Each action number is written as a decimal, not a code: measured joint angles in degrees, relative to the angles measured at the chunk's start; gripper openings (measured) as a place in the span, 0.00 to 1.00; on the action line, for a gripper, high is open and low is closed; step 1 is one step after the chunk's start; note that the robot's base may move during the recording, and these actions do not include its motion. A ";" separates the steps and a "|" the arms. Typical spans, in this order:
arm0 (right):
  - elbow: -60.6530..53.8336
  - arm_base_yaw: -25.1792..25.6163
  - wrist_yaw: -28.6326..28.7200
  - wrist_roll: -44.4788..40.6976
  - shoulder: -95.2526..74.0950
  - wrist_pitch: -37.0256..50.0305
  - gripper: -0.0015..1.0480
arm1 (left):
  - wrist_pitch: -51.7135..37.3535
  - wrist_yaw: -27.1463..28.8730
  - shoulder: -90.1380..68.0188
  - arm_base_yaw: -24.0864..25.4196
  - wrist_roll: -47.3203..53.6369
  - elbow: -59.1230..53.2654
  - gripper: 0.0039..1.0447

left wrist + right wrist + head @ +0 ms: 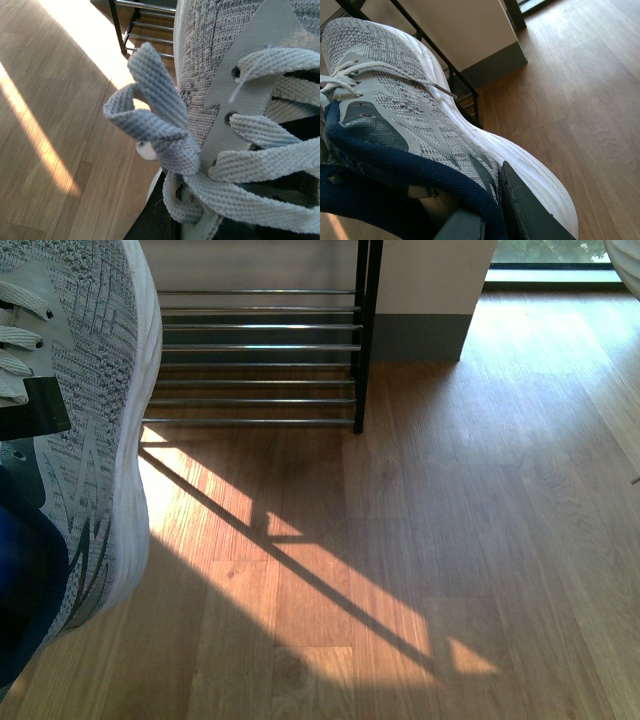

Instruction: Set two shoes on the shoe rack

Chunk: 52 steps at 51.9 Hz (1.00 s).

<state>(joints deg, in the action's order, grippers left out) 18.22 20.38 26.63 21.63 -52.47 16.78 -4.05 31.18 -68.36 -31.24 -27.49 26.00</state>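
Wooden plank floor [420,540], barred with sunlight, pale wall [430,280] behind. Item one: shoe rack [260,347], black side frame and chrome rods, standing on the floor at the wall, ahead of both sets of fingers and below them; no shoe rests on the rods that show. Item two: first shoe [90,390], grey knit with a thick white sole, hanging clear of the floor, toe toward the rack, sole turned sideways. The left gripper [28,408] shows only as a black bar across the lacing, fingertips hidden; with the shoe hanging in the air, its fingers are judged clamped on it. A loose lace bow [155,125] flops just beside them. Item three: second shoe [420,100], same pattern, navy collar [395,175]. The right gripper [492,215] pinches the heel, one finger inside the collar, the other flat on the outer heel wall; the toe points away from the fingers toward the rack. Handling note, as a judgement: carry each shoe toe-first past the black frame, level the sole so that it spans several rods, seat it before releasing the fingers, keep the bow from catching a rod, and set the pair side by side. Markings: no brand, label or writing can be read.
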 joint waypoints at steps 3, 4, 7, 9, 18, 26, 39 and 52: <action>0.00 0.00 0.35 -0.02 0.00 0.00 0.04 | 0.00 0.04 0.00 0.00 0.00 0.00 0.02; 0.00 -0.02 0.39 -0.02 0.00 0.00 0.04 | 0.02 0.07 0.00 0.00 0.00 0.00 0.02; 0.00 -0.02 0.66 -0.04 0.00 0.00 0.04 | 0.02 0.35 0.00 0.00 0.00 0.00 0.02; 0.00 0.00 0.61 -0.02 0.00 0.00 0.04 | 0.02 0.35 0.00 0.02 0.02 0.00 0.02; 0.00 0.00 0.39 -0.04 0.00 0.00 0.04 | 0.02 0.20 0.00 0.02 0.00 0.00 0.02; 0.00 0.00 0.11 -0.02 -0.02 0.00 0.04 | 0.02 0.13 0.00 0.02 0.00 0.00 0.02; 0.00 0.00 0.35 -0.02 -0.02 0.00 0.04 | 0.02 0.15 0.00 0.02 0.00 0.00 0.02; 0.00 0.00 0.24 -0.02 -0.02 0.00 0.04 | 0.02 0.15 0.00 0.00 0.00 0.00 0.02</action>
<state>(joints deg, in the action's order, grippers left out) 18.22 20.38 26.87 21.61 -52.49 16.78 -4.03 31.33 -68.36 -31.24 -27.49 26.00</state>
